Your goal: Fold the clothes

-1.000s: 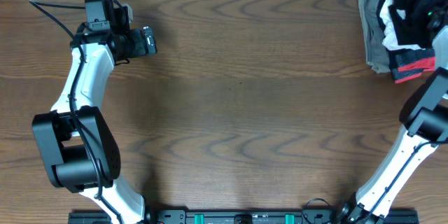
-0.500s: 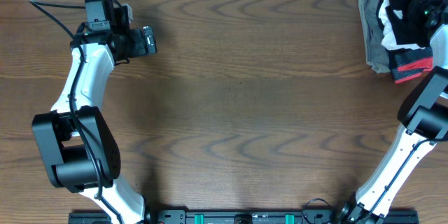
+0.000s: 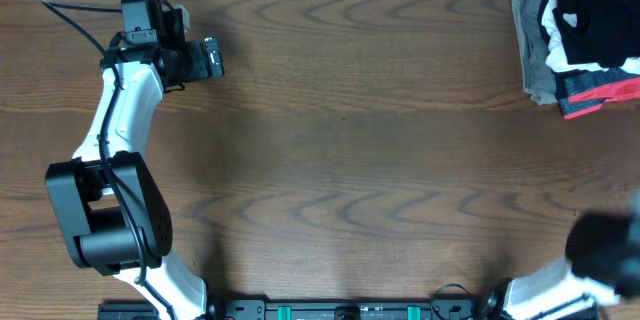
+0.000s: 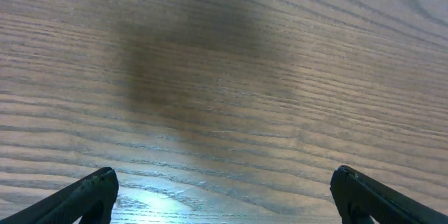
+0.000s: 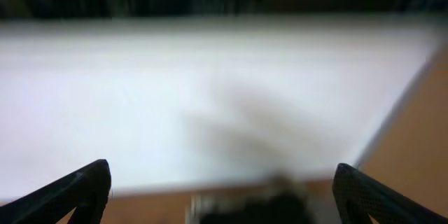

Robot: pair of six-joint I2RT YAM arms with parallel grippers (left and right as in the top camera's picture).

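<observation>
The clothes, a black shirt (image 3: 592, 12) with a small white mark, lie folded on top of a pile at the table's far right corner. No gripper touches the shirt. My left gripper (image 3: 212, 60) hovers over bare wood at the far left; in the left wrist view its fingers (image 4: 94, 190) stand wide apart, open and empty (image 4: 224, 178). My right gripper (image 5: 222, 171) is open with nothing between its fingers, and its view is motion-blurred. Overhead, only a blurred part of the right arm (image 3: 606, 252) shows near the front right edge.
Under the black shirt lie a white garment (image 3: 553, 28), a khaki-grey one (image 3: 531, 50) and a red-and-dark striped one (image 3: 598, 93). The brown wooden table (image 3: 350, 150) spreads between the arms. The right wrist view shows a blurred white surface (image 5: 210, 91).
My right gripper opened and let go of the black shirt, which stays on the pile. The right arm pulled back fast toward the front right edge. The left arm stayed still.
</observation>
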